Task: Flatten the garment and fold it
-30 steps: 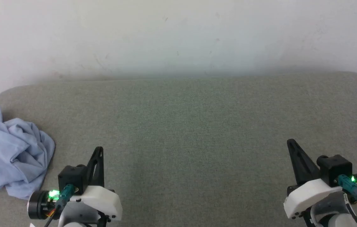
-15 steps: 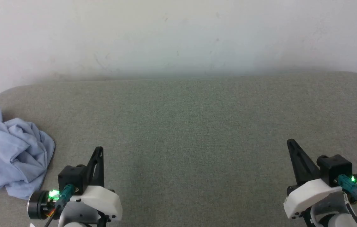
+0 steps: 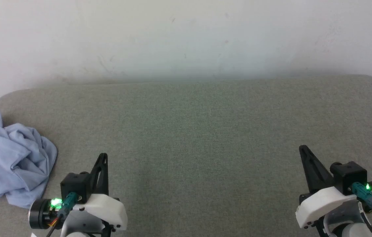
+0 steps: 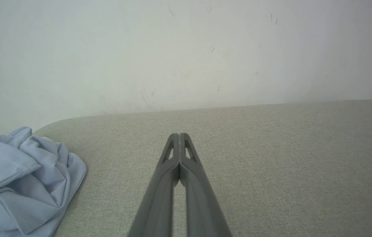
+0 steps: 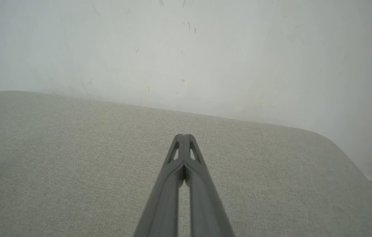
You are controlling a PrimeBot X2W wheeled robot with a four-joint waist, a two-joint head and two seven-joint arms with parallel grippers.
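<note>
Garment [image 3: 13,164] first, at the far left: a light blue shirt lies in a crumpled heap by the left edge of the grey cloth-covered counter [image 3: 199,131]. Part of it runs out of the head view, and a bit of white shows at its left side. None of it is spread or smoothed, so I judge the task not yet begun, with the flattening and every fold left to do. Near the heap on its right, not touching it, sits the left tool [image 3: 103,155], its two dark fingers pressed together on nothing. At the far right, well apart from the garment, the right tool [image 3: 302,148] is likewise closed and empty. The left tool looks better placed to reach the heap first.
</note>
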